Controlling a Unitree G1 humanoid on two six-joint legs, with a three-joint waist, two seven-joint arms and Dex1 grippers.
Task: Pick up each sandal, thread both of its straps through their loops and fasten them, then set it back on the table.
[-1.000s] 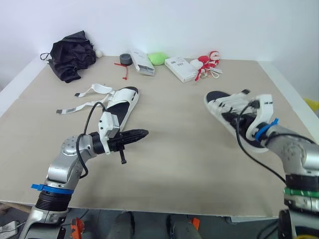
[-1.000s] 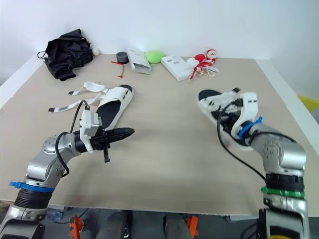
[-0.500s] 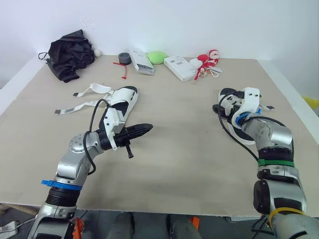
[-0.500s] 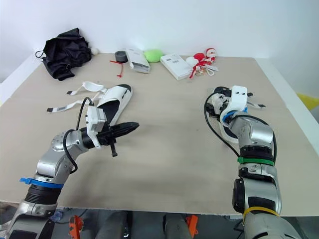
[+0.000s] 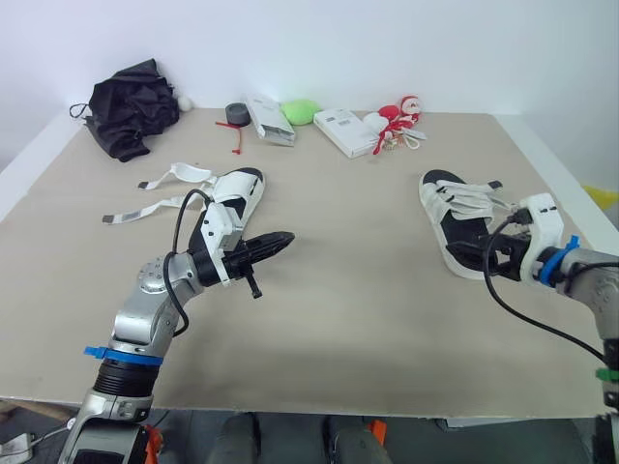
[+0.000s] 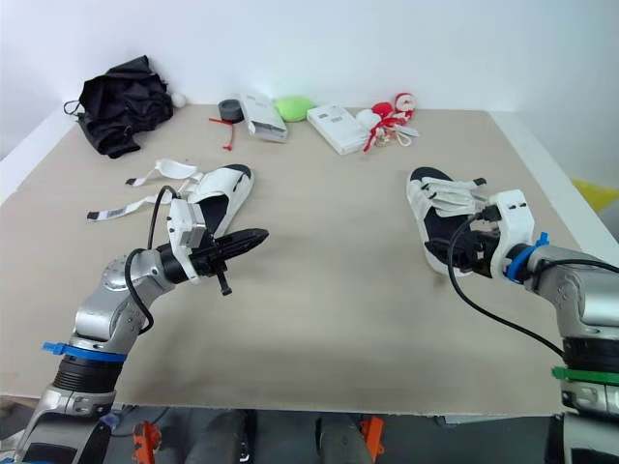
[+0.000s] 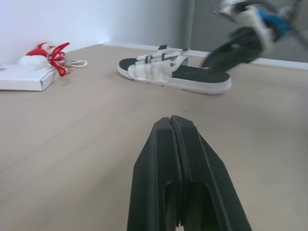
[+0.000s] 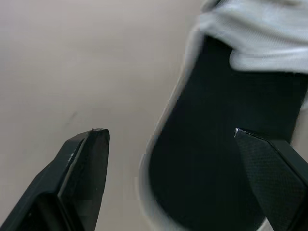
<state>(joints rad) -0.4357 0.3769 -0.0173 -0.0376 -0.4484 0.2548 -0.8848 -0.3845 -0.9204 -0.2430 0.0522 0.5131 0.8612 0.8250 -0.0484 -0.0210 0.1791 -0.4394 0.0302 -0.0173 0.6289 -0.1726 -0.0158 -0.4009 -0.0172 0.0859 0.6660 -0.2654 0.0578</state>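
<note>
We see a plain beige table [image 5: 348,300] in front of a white wall [image 5: 406,43]. The right sandal [image 5: 462,224] has white straps and a white rim around a black footbed. The left sandal [image 5: 235,196] shows the same white and black, and its loose straps [image 5: 135,215] are white with small dark marks. The left gripper [image 5: 276,240] and right gripper [image 8: 169,132] have black fingers. Along the far edge, from the left, are:

- a black cloth [image 5: 135,104]
- a dark grey tape roll [image 5: 236,113]
- a thin red tie [image 5: 232,135] just near of the roll
- a white box [image 5: 271,120] with grey print
- a lime-green lump [image 5: 300,112]
- a second white box [image 5: 348,131]
- a red-and-white toy figure [image 5: 398,114]
</note>
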